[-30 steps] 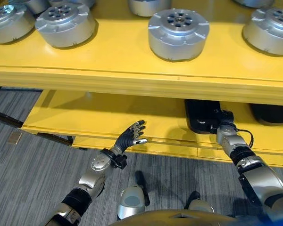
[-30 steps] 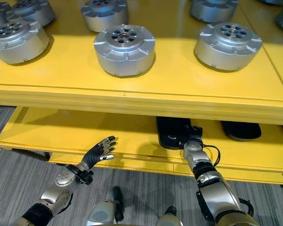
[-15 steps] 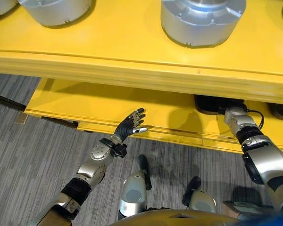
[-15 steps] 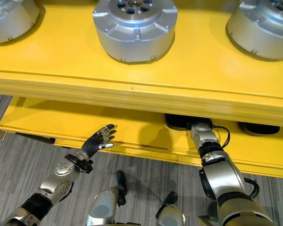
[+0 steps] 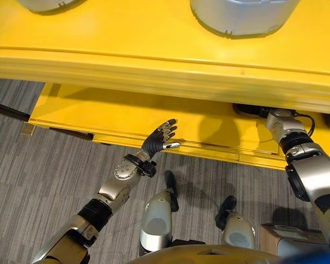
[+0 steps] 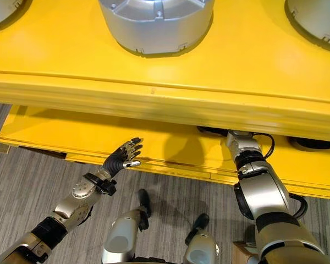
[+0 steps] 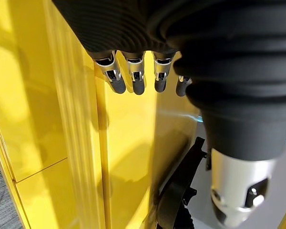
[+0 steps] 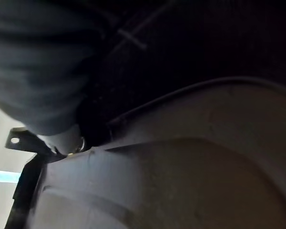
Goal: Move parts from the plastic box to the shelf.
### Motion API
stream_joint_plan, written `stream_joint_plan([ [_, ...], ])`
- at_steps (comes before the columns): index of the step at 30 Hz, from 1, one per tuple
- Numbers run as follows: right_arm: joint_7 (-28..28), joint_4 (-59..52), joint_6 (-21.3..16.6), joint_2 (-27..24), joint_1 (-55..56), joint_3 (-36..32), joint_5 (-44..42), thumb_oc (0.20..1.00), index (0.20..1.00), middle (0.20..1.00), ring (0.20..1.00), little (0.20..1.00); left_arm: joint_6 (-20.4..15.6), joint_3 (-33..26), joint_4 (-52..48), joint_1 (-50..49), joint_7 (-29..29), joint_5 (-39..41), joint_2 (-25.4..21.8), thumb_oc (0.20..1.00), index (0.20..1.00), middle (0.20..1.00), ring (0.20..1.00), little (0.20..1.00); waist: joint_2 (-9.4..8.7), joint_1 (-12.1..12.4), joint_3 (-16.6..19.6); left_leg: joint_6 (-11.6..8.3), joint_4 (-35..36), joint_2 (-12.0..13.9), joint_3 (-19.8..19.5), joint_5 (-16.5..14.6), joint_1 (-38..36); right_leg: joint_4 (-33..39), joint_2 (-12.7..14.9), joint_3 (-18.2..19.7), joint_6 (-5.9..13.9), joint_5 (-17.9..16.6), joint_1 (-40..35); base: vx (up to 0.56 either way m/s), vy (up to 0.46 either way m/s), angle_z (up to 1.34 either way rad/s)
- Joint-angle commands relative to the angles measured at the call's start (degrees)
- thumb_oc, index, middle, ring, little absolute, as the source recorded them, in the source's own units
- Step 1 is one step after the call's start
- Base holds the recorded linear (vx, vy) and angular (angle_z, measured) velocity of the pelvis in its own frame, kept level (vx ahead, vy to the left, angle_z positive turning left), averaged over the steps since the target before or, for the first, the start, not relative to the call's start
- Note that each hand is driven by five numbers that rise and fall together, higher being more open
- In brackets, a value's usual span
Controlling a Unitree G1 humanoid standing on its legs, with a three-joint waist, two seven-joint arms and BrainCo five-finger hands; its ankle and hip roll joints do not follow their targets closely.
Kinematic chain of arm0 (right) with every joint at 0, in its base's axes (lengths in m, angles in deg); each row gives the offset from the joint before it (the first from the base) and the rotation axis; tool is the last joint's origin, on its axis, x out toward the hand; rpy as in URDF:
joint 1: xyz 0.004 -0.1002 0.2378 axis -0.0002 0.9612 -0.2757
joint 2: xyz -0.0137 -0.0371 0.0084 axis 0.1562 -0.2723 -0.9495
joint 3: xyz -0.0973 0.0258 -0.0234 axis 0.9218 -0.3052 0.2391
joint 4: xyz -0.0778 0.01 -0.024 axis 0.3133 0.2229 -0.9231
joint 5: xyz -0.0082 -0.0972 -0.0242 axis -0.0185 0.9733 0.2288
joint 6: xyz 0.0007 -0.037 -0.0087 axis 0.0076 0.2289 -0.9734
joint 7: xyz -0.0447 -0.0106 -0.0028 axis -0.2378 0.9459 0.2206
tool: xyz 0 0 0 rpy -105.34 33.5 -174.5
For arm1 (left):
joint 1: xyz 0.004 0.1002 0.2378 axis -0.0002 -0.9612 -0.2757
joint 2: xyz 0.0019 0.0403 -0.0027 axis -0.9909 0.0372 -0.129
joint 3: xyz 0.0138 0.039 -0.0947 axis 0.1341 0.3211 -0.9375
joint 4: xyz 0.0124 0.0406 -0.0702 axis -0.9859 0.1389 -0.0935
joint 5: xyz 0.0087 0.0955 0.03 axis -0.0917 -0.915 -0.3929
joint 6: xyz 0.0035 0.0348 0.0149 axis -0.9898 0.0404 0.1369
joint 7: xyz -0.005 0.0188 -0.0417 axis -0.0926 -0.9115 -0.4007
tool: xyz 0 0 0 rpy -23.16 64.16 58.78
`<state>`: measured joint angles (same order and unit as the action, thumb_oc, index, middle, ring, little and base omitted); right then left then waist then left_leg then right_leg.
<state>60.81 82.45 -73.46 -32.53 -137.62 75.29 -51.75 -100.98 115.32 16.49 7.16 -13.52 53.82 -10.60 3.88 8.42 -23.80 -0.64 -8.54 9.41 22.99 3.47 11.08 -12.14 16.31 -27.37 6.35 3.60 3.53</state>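
Overhanging top shelf (image 5: 154,60) hiding right hand

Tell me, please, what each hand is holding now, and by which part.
The left hand is open by the lower yellow shelf and holds nothing. The right hand reaches under the upper shelf toward a black part; its hold cannot be told.

Glossy yellow shelf (image 5: 154,66), matt silver metal parts (image 6: 154,25)

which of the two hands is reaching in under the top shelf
The right hand: its wrist runs in under the top shelf to a black part on the lower shelf. The left hand hovers open at that shelf's front edge.
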Motion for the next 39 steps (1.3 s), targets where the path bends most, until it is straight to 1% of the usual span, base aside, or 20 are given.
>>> stream_joint_plan([
  [1, -0.6, 1.8, 0.7, 0.3, -4.9, 2.6, -0.4, 0.2, 0.2, 0.2, 0.2, 0.2, -2.2, 1.6, -5.1, 1.6, -1.3, 1.1, 0.9, 1.0, 1.0, 1.0, 1.0, 1.0, 1.06, 2.6, -2.0, -4.33, -3.7, 2.8, 0.1, -2.5, -2.0, -8.7, 1.7, 1.3, 1.97, 1.6, 5.1, 0.0, 0.0, 0.0],
  [3, 0.1, 1.8, 1.3, 0.2, -5.3, 2.9, 1.1, 0.2, 0.2, 0.2, 0.2, 0.2, -2.4, 1.9, -5.2, 1.6, -1.8, 1.1, 0.8, 1.0, 1.0, 1.0, 1.0, 1.0, 1.07, 2.7, -2.2, -4.36, -3.7, 2.8, 0.1, -2.4, -1.9, -9.0, 1.7, 1.2, 1.91, 1.6, 5.3, 0.0, 0.0, 0.0],
  [4, 0.2, 1.8, 1.6, 0.2, -5.4, 3.1, 1.6, 0.385, 0.385, 0.385, 0.385, 0.385, -2.4, 1.9, -5.2, 1.7, -2.0, 1.3, 0.8, 1.0, 1.0, 1.0, 1.0, 1.0, 1.06, 2.7, -2.3, -4.36, -3.8, 2.8, 0.0, -2.4, -1.8, -9.1, 1.7, 1.2, 1.9, 1.7, 5.3, 0.0, 0.0, 0.0],
  [5, 0.1, 1.8, 1.7, 0.1, -5.5, 3.5, 1.8, 0.727, 0.727, 0.727, 0.727, 0.727, -2.5, 2.0, -5.2, 1.8, -2.1, 1.5, 0.7, 1.0, 1.0, 1.0, 1.0, 1.0, 1.07, 2.7, -2.4, -4.35, -3.8, 2.7, -0.1, -2.4, -1.8, -9.3, 1.7, 1.2, 1.87, 1.7, 5.4, 0.0, 0.0, 0.0],
  [6, -0.2, 1.8, 1.7, 0.1, -5.5, 4.1, 1.7, 1.0, 1.0, 1.0, 1.0, 1.0, -2.7, 2.1, -5.2, 1.7, -2.1, 1.6, 0.6, 1.0, 1.0, 1.0, 1.0, 1.0, 1.07, 2.7, -2.5, -4.28, -3.7, 2.6, -0.1, -2.4, -1.9, -9.4, 1.7, 1.2, 1.83, 1.8, 5.5, 0.0, 0.0, 0.0],
  [7, -0.3, 1.8, 1.8, 0.1, -5.5, 4.1, 1.7, 1.0, 1.0, 1.0, 1.0, 1.0, -2.7, 2.1, -5.2, 1.7, -2.1, 1.6, 0.6, 1.0, 1.0, 1.0, 1.0, 1.0, 1.06, 2.7, -2.5, -4.27, -3.7, 2.6, -0.1, -2.4, -1.9, -9.4, 1.7, 1.2, 1.82, 1.8, 5.4, 0.0, 0.0, 0.0],
  [8, 0.5, 1.8, 1.0, 0.2, -5.5, 4.4, 1.0, 1.0, 1.0, 1.0, 1.0, 1.0, -2.6, 2.2, -5.0, 1.6, -1.8, 1.1, 0.8, 1.0, 1.0, 1.0, 1.0, 1.0, 1.0, 2.7, -2.5, -4.25, -3.5, 2.7, 0.0, -2.4, -2.2, -9.3, 1.6, 1.0, 1.79, 1.8, 5.2, 0.0, 0.0, 0.0],
  [16, 2.3, 1.4, 1.0, 1.0, -5.4, 3.7, 0.9, 1.0, 1.0, 1.0, 1.0, 1.0, -2.8, 2.5, -4.2, 1.9, -1.7, 1.3, 1.1, 1.0, 1.0, 1.0, 1.0, 1.0, 0.98, 2.3, -2.4, -4.19, -3.0, 2.6, 0.1, -2.4, -3.1, -9.2, 1.4, 1.2, 1.75, 1.7, 4.9, 0.0, 0.0, 0.0],
  [18, 2.8, 1.2, 0.3, 1.0, -5.3, 3.6, 0.2, 1.0, 1.0, 1.0, 1.0, 1.0, -2.8, 2.6, -4.1, 1.7, -1.6, 1.3, 1.2, 1.0, 1.0, 1.0, 1.0, 1.0, 0.98, 2.1, -2.4, -4.13, -3.0, 2.6, 0.2, -2.5, -3.3, -9.2, 1.4, 1.3, 1.69, 1.7, 4.9, 0.0, 0.0, 0.0],
  [20, 3.0, 0.9, -0.5, 1.1, -5.2, 3.1, -1.5, 1.0, 1.0, 1.0, 1.0, 1.0, -2.3, 2.5, -4.1, 1.8, -1.4, 1.3, 1.1, 1.0, 1.0, 1.0, 1.0, 1.0, 0.95, 2.0, -2.2, -4.09, -2.9, 2.6, 0.2, -2.5, -3.6, -9.1, 1.3, 1.3, 1.71, 1.6, 4.7, 0.0, 0.0, 0.0],
  [21, 2.8, 0.7, -0.9, 1.5, -5.0, 2.2, -5.6, 1.0, 1.0, 1.0, 1.0, 1.0, -1.9, 2.5, -4.1, 1.7, -1.2, 1.8, 1.2, 1.0, 1.0, 1.0, 1.0, 1.0, 0.93, 1.9, -2.0, -4.08, -2.9, 2.5, 0.4, -2.5, -3.9, -8.9, 1.3, 1.3, 1.71, 1.6, 4.4, 0.0, 0.0, 0.0],
  [22, 2.8, 0.8, -1.4, 1.7, -5.0, 1.8, -7.4, 1.0, 1.0, 1.0, 1.0, 1.0, -1.9, 2.6, -4.0, 1.7, -1.2, 1.9, 1.2, 1.0, 1.0, 1.0, 1.0, 1.0, 0.93, 1.8, -2.0, -4.09, -2.8, 2.5, 0.4, -2.5, -4.0, -8.8, 1.2, 1.4, 1.7, 1.6, 4.3, 0.0, 0.0, 0.0],
  [25, 2.3, 0.2, -3.5, 2.5, -3.6, -0.5, -10.6, 1.0, 1.0, 1.0, 1.0, 1.0, -1.8, 2.4, -4.5, 1.2, -1.2, 1.7, 1.3, 1.0, 1.0, 1.0, 1.0, 1.0, 0.79, 1.4, -1.4, -3.99, -2.4, 2.4, 0.6, -2.7, -5.0, -8.3, 0.9, 1.6, 1.6, 1.7, 3.5, 0.02, -0.001, -0.01],
  [27, 1.6, -0.2, -3.8, 2.8, -3.1, -1.4, -11.4, 1.0, 1.0, 1.0, 1.0, 1.0, -1.7, 2.3, -4.7, 1.0, -1.2, 1.8, 1.2, 1.0, 1.0, 1.0, 1.0, 1.0, 0.73, 1.2, -1.2, -3.92, -2.3, 2.3, 0.6, -2.8, -5.3, -8.3, 0.8, 1.7, 1.6, 1.7, 3.3, 0.01, -0.005, -0.02],
  [28, 1.5, -0.9, -5.0, 3.3, -2.2, -2.0, -11.2, 1.0, 1.0, 1.0, 1.0, 1.0, -1.7, 2.0, -4.5, 0.6, -0.9, 1.6, 1.2, 1.0, 1.0, 1.0, 1.0, 1.0, 0.63, 1.0, -1.0, -3.84, -2.3, 2.3, 0.8, -2.9, -5.7, -8.1, 0.7, 1.8, 1.54, 1.8, 3.0, 0.05, -0.015, -0.01],
  [29, 4.1, -3.1, -7.0, 3.7, -1.2, -2.2, -8.9, 1.0, 1.0, 1.0, 1.0, 1.0, -2.0, 1.6, -3.8, -0.1, -1.4, 0.2, 1.4, 1.0, 1.0, 1.0, 1.0, 1.0, 0.44, 0.6, -0.4, -3.77, -1.9, 2.4, 1.1, -2.9, -6.5, -7.6, 0.5, 2.0, 1.5, 1.7, 2.4, 0.05, -0.015, -0.03],
  [31, 5.8, -4.9, -8.0, 4.0, -0.7, -2.4, -8.0, 1.0, 1.0, 1.0, 1.0, 1.0, -2.4, 1.6, -3.4, -0.4, -0.9, 0.3, 1.5, 1.0, 1.0, 1.0, 1.0, 1.0, 0.35, 0.3, -0.1, -3.72, -1.7, 2.4, 1.2, -2.9, -6.9, -7.4, 0.4, 2.1, 1.48, 1.7, 2.2, 0.03, -0.01, -0.05],
  [36, 10.8, -10.8, -13.7, 4.5, 0.1, -3.3, -1.0, 1.0, 1.0, 1.0, 1.0, 1.0, -2.5, 2.0, -3.9, -1.4, -0.6, 1.0, 1.9, 1.0, 1.0, 1.0, 1.0, 1.0, 0.17, -0.5, 0.8, -3.45, -1.6, 2.3, 1.5, -3.2, -7.8, -6.7, -0.2, 2.6, 1.38, 1.6, 1.4, 0.01, -0.009, -0.02],
  [37, 11.0, -11.5, -13.7, 4.5, 0.1, -3.4, -0.5, 1.0, 1.0, 1.0, 1.0, 1.0, -2.4, 2.0, -4.0, -1.4, -0.7, 1.0, 1.9, 1.0, 1.0, 1.0, 1.0, 1.0, 0.17, -0.6, 0.9, -3.44, -1.5, 2.3, 1.4, -3.2, -7.9, -6.7, -0.2, 2.7, 1.37, 1.6, 1.3, 0.0, 0.0, 0.0],
  [39, 11.5, -14.6, -15.4, 4.9, 0.2, -3.9, 2.2, 1.0, 1.0, 1.0, 1.0, 1.0, -2.0, 2.4, -4.5, -1.8, -0.9, 0.8, 1.9, 1.0, 1.0, 1.0, 1.0, 1.0, 0.13, -0.8, 1.4, -3.34, -1.5, 2.2, 1.3, -3.3, -8.3, -6.3, -0.4, 3.0, 1.39, 1.5, 0.9, 0.02, -0.018, -0.03],
])
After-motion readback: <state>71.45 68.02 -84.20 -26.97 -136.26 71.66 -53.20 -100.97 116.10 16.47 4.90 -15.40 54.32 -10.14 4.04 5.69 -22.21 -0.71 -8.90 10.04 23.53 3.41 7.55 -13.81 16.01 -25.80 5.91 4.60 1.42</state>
